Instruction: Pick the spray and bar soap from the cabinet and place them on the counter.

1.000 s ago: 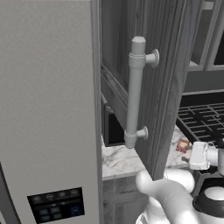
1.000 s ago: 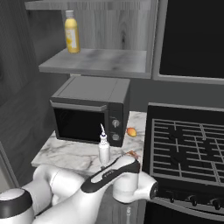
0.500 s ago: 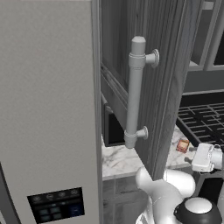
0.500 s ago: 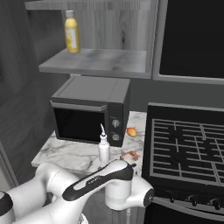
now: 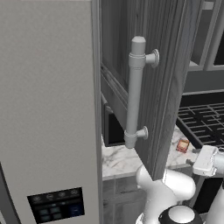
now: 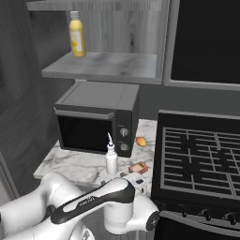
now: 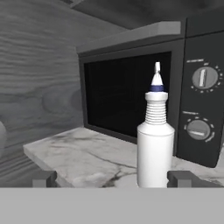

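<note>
Hand view shows the gripper with its jaws spread wide — the two dark fingertips stand far apart at the bottom, holding nothing. The white spray bottle stands upright on the counter between them, nearer the right tip; whether that tip touches it I cannot tell. Just behind the bottle is the black microwave, its two dials to the right.

From the right base view, the spray bottle is on the marble counter in front of the microwave, and the bar soap lies just right of it — near the black stovetop. A small orange fruit sits farther back. Above, a yellow bottle stands on the cabinet shelf.

From the left base view, the cabinet door's bar handle hangs near, beside the grey fridge.
</note>
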